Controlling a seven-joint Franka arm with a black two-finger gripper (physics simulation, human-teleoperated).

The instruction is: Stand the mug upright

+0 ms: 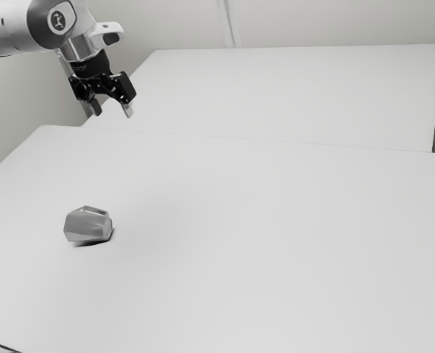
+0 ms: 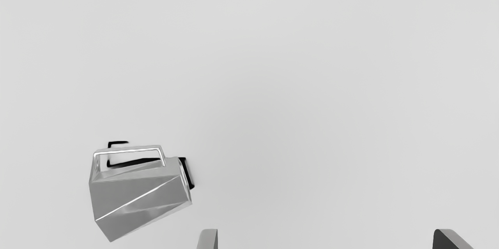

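High over the far part of the table, my gripper [image 1: 111, 112] hangs apart from the mug. In the wrist view, the two fingertips of the gripper [image 2: 325, 237] stand wide apart with nothing between them. A grey faceted mug [image 1: 87, 224] lies on its side on the table, towards the exterior view's left and nearer that camera than the gripper. The wrist view has the mug [image 2: 136, 198] beyond one fingertip, outside the gap, with its angular handle [image 2: 128, 150] raised along one side and a dark shadow beside it.
The white table [image 1: 261, 243] spreads under the arm and the mug. Behind it stands another white surface [image 1: 291, 88], with a thin seam between the two. Pale walls [image 1: 335, 22] rise behind.
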